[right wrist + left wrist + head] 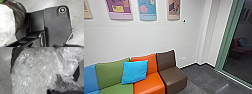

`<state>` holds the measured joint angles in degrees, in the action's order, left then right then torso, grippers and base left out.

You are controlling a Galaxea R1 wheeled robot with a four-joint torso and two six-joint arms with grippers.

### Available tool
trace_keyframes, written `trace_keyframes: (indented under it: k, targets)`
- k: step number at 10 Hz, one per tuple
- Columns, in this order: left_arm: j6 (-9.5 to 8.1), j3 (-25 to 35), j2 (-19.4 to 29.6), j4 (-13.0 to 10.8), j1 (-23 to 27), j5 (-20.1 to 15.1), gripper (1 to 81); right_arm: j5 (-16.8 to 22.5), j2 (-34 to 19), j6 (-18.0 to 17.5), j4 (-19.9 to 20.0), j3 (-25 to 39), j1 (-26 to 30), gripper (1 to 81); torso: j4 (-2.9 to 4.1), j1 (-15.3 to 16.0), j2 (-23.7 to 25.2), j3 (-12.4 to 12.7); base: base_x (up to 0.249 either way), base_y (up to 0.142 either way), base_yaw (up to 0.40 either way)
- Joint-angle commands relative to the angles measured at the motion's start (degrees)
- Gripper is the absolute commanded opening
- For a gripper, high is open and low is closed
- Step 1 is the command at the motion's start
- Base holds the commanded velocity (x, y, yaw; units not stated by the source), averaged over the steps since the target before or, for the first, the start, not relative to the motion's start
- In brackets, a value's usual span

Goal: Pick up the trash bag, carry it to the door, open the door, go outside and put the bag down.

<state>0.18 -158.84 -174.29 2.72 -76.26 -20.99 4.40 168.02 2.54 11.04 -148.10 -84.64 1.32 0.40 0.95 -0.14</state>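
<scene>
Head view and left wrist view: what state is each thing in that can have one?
Trash bag: open, stuffed full.
Bubble wrap: crumpled, bulging out of the bag.
Blue cushion: propped up, leaning against the orange backrest.
Posters: hung on the wall.
Green-framed glass: dark; open or shut, cannot tell.

- A white wall (144,37) rose behind a row of modular seats, with pale outlets (182,59) set low near the corner.
- Colorful panels hung above, among them a purple one (120,15), a blue one (148,13) and a beige-edged one (173,12).
- Blue (90,77), green (111,72), orange (149,83) and brown (175,77) seats stood side by side.
- A bright blue cushion (134,71) leaned where the green and orange backrests met.
- Dark gray flooring (206,78) stretched past the brown seat, catching a streak of light.
- A green frame (227,40) edged dark glass (240,63), where red and blue furniture showed dimly.
</scene>
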Motion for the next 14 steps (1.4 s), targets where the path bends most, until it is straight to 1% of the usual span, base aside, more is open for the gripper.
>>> trace_keyframes:
  k: [1, 6, 7, 8, 9, 10, 11, 12, 14]
  targets:
    - [0.34, -0.24, -0.27, -0.26, 4.41, -4.06, 1.0, 2.98, -0.03, 0.19, -0.23, 0.19, 3.02, 81.1, 0.0, 0.0, 0.0, 0.0, 0.0, 0.0, -0.362]
    - [0.43, -0.15, -0.27, -0.17, 4.41, -3.97, 1.0, 2.98, 0.14, 0.27, -0.41, 0.19, 2.76, 81.1, 0.0, 0.0, 0.0, 0.0, 0.0, 0.0, -0.368]
    - [0.52, -0.16, -0.27, -0.17, 4.23, -3.45, 1.0, 2.98, 0.32, 0.19, -0.49, 0.11, 2.32, 81.1, 0.0, 0.0, 0.0, 0.0, 0.0, 0.0, -0.368]
    - [0.87, -0.24, -0.19, -0.26, 3.8, -1.6, 1.0, 2.98, 0.58, 0.19, -1.38, -0.16, 1.53, 81.1, 0.0, 0.0, 0.0, 0.0, 0.0, 0.0, -0.368]
    - [0.87, -0.24, -0.01, -0.26, 3.53, -0.28, 1.0, 2.89, 1.2, 0.11, -2.16, -0.59, 0.57, 81.1, 0.0, 0.0, 0.0, 0.0, 0.0, 0.0, -0.368]
    - [0.87, -0.24, -0.01, -0.26, 3.45, 0.07, 1.0, 2.02, 1.99, 0.1, -2.7, -1.56, -0.05, 81.1, 0.0, 0.0, 0.02, 0.0, 0.0, 0.0, -0.368]
    - [0.87, -0.24, -0.01, -0.35, 3.53, 0.07, 1.0, 1.84, 3.22, 0.1, -3.49, -2.88, -0.58, 81.1, 0.0, 0.0, 0.02, 0.0, 0.0, 0.0, -0.368]
    - [0.87, -0.16, -0.1, -0.96, 3.53, 0.07, 1.0, 1.84, 4.36, 0.01, -4.19, -4.63, -1.02, 81.1, 0.0, 0.0, 0.02, 0.0, 0.0, 0.0, -0.369]
    - [0.78, -0.24, -0.19, -1.4, 3.44, 0.07, 1.0, 1.84, 5.5, 0.1, -4.36, -5.69, -1.37, 81.1, 0.0, -0.02, 0.02, 0.0, 0.0, 0.0, -0.368]
